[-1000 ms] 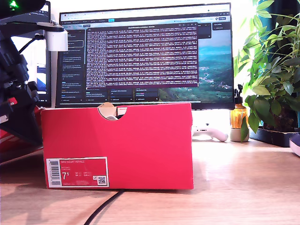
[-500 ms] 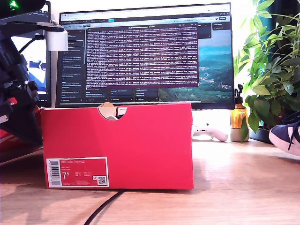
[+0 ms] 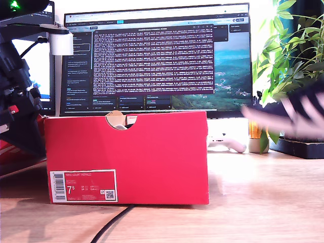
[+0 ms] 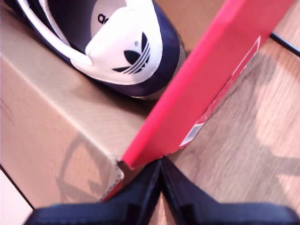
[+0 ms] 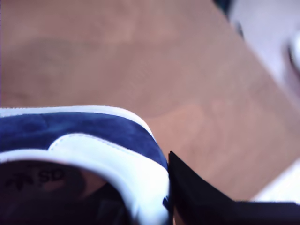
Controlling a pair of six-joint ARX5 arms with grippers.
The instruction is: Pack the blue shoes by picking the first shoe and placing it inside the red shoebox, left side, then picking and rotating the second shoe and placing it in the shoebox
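Roughly halfway, I'd say. One blue shoe already sits heel-first against the end wall of the red shoebox, my first gripper pinched closed and empty above that corner. My second gripper clamps the second shoe's heel, airborne at the exterior view's right; boxing remains.

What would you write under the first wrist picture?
One blue shoe already sits inside the red shoebox, my first gripper shut above its corner.

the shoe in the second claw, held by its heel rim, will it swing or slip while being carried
Probably some swing: the shoe seems pinched only at its heel collar by my second claw, and its blur in the exterior view suggests fast motion. The suede likely resists slipping.
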